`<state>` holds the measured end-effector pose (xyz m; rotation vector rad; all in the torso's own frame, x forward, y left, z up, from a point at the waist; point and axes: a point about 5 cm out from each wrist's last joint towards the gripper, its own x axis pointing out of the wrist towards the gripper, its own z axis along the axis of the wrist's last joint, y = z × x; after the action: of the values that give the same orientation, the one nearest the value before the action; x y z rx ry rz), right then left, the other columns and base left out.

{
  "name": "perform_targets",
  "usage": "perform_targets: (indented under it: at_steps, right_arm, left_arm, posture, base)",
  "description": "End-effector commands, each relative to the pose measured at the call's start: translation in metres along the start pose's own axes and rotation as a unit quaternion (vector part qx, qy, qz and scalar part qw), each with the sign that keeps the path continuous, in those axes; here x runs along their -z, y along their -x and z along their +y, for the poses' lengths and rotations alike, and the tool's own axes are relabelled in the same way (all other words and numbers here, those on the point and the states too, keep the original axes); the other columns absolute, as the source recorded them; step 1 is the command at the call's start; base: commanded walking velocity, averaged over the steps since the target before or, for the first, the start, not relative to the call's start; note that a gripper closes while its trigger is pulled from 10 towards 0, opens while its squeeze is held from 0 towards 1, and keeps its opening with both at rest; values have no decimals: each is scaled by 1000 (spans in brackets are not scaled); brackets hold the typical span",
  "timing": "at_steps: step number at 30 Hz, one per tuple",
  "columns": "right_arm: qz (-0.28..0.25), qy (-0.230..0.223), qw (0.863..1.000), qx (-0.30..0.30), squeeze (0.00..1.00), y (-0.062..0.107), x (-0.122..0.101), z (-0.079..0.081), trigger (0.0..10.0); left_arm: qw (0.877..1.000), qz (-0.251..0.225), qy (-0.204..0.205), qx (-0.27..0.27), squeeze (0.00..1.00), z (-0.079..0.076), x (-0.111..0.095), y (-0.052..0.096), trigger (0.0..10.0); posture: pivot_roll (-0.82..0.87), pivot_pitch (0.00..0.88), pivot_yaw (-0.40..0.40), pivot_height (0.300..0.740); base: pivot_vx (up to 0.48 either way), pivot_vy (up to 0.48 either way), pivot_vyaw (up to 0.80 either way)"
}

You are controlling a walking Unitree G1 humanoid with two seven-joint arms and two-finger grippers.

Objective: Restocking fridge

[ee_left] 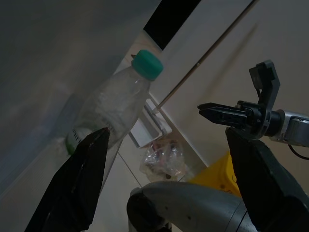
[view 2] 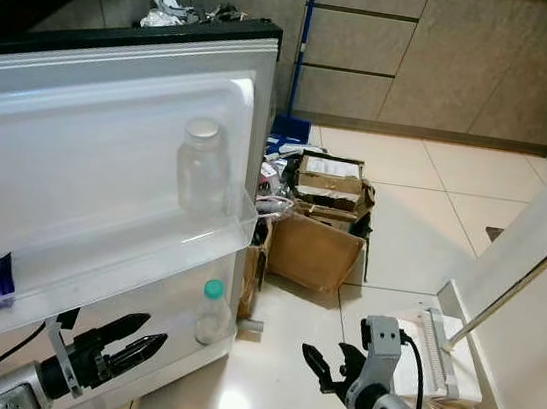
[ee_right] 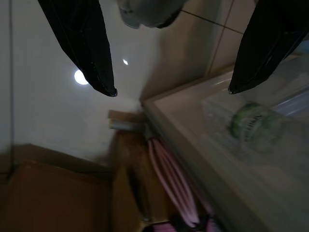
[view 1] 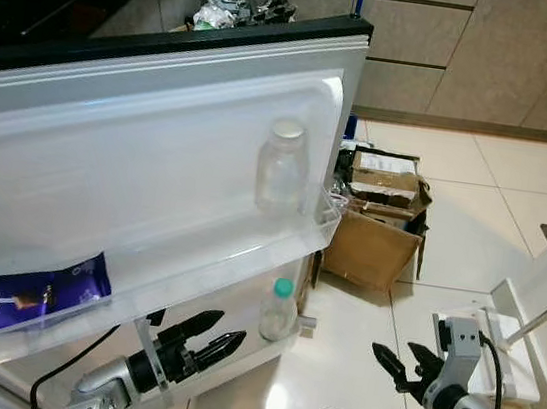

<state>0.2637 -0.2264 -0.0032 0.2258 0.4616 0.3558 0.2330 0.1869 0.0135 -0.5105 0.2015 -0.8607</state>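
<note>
In the left eye view, the open fridge door (view 1: 161,139) carries a clear jar (view 1: 283,165) on its upper shelf, a chocolate bar (view 1: 19,297) at that shelf's near end, and a green-capped bottle (view 1: 279,309) on the lower shelf. The left pincer (view 1: 211,337) hangs released just beside the bottle. The right pincer (view 1: 397,364) is released over the floor, well apart from the door. Beyond the door lies a cardboard box (view 1: 376,233).

In the left wrist view, the bottle (ee_left: 113,104) stands just beyond one black finger (ee_left: 77,183).

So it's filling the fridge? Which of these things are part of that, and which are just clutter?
Part of the job:
fridge door
clear jar on the upper door shelf
green-capped bottle on the lower shelf
chocolate bar
left gripper, right gripper, both open

Just lying about:
cardboard boxes
</note>
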Motion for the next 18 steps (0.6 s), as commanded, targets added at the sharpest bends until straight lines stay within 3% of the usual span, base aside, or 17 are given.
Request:
perform_targets:
  at_steps: [1, 7, 14, 18]
  right_arm:
    - [3, -6, 1000, 0, 0, 1, 3, 0, 10000]
    - [16, 1, 1000, 17, 0, 1, 6, -1, 10000]
    - [-2, -14, 1000, -10, 0, 2, 3, 1, 10000]
    - [-2, -11, 1000, -12, 0, 2, 3, 1, 10000]
  left_arm:
    - [1000, 0, 15, -4, 0, -1, 7, 2, 10000]
    - [1000, 10, 26, -6, 0, -3, 12, 3, 10000]
    - [999, 15, 30, -8, 0, -4, 16, 3, 10000]
    - [999, 10, 34, -17, 0, -2, 16, 4, 10000]
  posture:
    - [-4, 51, -34, 610]
    - [-5, 52, -33, 625]
    - [-3, 52, -34, 639]
    - [-2, 52, -36, 654]
  base:
    - [0, 0, 0]
    - [0, 0, 0]
    - [-468, 0, 0]
    - [0, 0, 0]
